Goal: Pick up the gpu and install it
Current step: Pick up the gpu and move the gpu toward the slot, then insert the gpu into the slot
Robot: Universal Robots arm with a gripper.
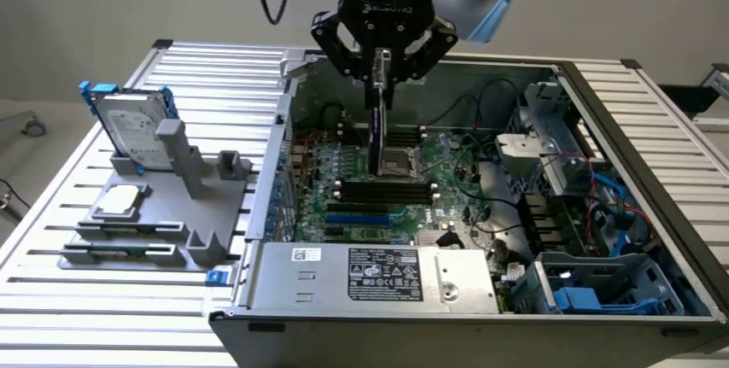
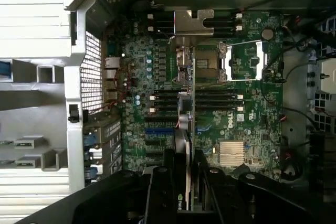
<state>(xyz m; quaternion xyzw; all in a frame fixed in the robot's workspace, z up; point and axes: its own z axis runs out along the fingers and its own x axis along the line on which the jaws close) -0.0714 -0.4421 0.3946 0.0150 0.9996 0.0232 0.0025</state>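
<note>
Hanging edge-on over the motherboard [image 1: 341, 167] inside the open case [image 1: 456, 338], the gpu [image 1: 380, 133] is clamped by its upper edge in the gripper [image 1: 384, 78], and is judged light, stiff yet fragile, best held by board edge and shroud.

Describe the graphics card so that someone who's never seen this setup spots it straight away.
Find the open computer case; the black gripper hangs over its green board. The graphics card is the thin dark slab clamped edge-down in it, unlike the silver hard drive outside.
</note>
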